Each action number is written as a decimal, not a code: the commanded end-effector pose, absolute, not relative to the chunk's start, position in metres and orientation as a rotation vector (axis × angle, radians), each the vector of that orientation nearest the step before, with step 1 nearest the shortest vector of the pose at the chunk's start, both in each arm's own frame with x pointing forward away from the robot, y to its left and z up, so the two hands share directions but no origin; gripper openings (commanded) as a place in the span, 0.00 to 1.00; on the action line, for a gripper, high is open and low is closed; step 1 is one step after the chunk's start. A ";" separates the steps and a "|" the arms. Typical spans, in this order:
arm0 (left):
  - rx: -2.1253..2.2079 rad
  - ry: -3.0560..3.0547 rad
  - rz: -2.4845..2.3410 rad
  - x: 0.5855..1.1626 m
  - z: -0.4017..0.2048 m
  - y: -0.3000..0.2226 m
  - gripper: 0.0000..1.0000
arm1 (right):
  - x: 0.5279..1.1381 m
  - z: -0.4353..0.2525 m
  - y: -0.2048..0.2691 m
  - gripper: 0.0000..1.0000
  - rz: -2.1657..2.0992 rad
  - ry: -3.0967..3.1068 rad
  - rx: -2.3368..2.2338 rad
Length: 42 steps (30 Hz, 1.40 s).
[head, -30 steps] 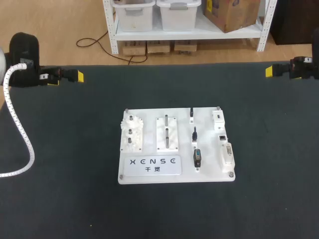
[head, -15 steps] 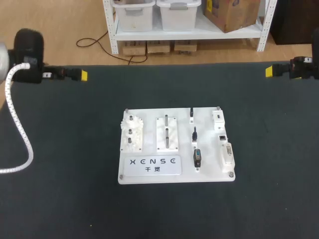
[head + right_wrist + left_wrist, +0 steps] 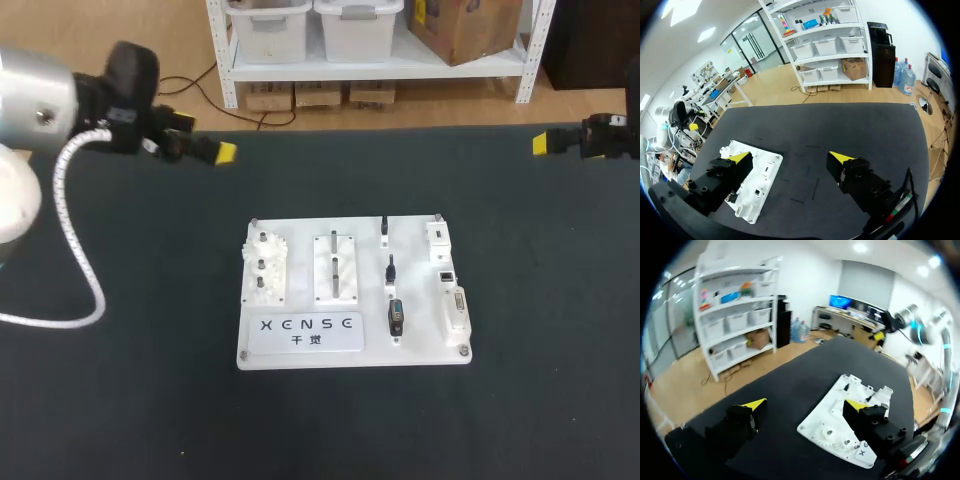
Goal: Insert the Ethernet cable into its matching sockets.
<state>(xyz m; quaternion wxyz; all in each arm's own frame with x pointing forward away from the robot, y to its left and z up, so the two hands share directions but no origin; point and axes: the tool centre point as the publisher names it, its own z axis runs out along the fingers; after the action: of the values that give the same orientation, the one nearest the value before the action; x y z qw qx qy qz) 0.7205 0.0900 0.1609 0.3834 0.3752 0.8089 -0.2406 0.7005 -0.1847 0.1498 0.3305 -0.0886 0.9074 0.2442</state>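
Approach started: left gripper (image 3: 222, 152) swung in from the left edge of the table (image 3: 130, 400) toward the white board (image 3: 418, 310), fingers apart and empty, right gripper (image 3: 541, 142) unmoved, also open and empty; Ethernet plug (image 3: 390, 268), probably the small black one mid-board, sits untouched.

head view: left arm (image 3: 50, 95) cut by the frame edge, its base end out of sight. right arm (image 3: 612, 137) cut too, only the wrist end and the right gripper (image 3: 541, 143) showing, its two fingers overlapping, so the gap is unreadable from here. on the board (image 3: 300, 285) the dark plugs (image 3: 390, 268) and the sockets (image 3: 447, 273) are too small to tell which is ethernet. left wrist view: part of board's right side hidden behind one finger (image 3: 875, 426) of the left gripper (image 3: 805, 403). right wrist view: board's near side hidden behind the right gripper's finger (image 3: 720, 180); sockets there too small to sort.
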 end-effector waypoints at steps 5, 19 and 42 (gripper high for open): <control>1.551 1.487 -0.729 0.706 0.148 0.049 1.00 | 0.701 0.150 -0.185 1.00 0.641 2.372 -0.234; 1.687 1.425 -0.749 0.655 0.127 0.000 1.00 | 0.701 0.150 -0.185 1.00 0.641 2.372 -0.234; 1.592 1.555 -0.820 0.605 0.090 -0.010 1.00 | 0.701 0.150 -0.185 1.00 0.641 2.372 -0.234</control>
<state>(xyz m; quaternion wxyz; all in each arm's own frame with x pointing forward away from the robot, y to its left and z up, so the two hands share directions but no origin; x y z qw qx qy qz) 0.6101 -0.0088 0.0958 0.3659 0.6276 0.6069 -0.3224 0.7006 -0.1847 0.1498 0.3304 -0.0886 0.9074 0.2442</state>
